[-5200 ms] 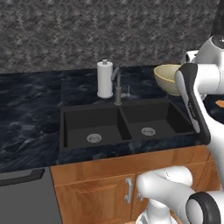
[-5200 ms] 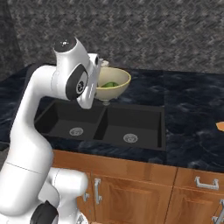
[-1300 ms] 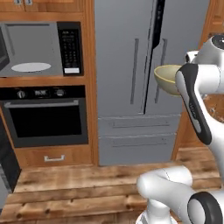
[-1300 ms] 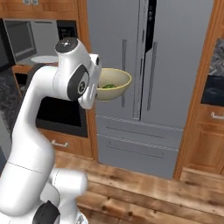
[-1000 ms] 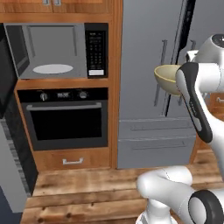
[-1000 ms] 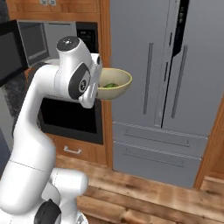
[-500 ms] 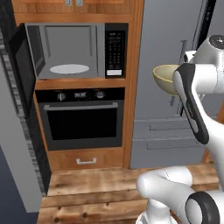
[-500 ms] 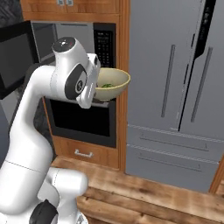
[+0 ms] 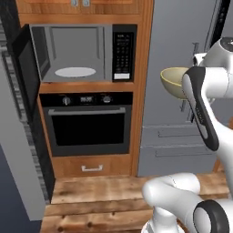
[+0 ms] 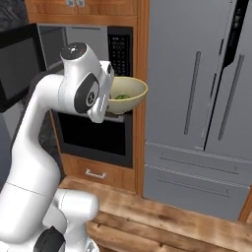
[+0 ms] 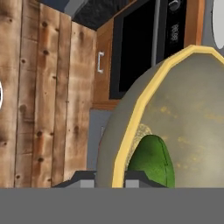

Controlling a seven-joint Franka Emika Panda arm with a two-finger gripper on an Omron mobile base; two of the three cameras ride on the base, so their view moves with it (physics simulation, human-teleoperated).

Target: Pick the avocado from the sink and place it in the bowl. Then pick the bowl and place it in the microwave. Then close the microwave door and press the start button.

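White round plate [image 9: 75, 72] lies inside the open microwave [image 9: 82, 53]

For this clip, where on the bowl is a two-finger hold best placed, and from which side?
On the rim. The bowl is far too wide to span, but its thin wall fits between the jaws, one finger inside and one outside. Come from above the edge, on the side next to the avocado, keeping the bowl level. The gripper already pinches the rim this way.

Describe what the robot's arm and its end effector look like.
The arm is glossy white, built of rounded tubular links with dark grey joint rings and round dark caps. No loose cables show. The end effector has two small dark finger tips.
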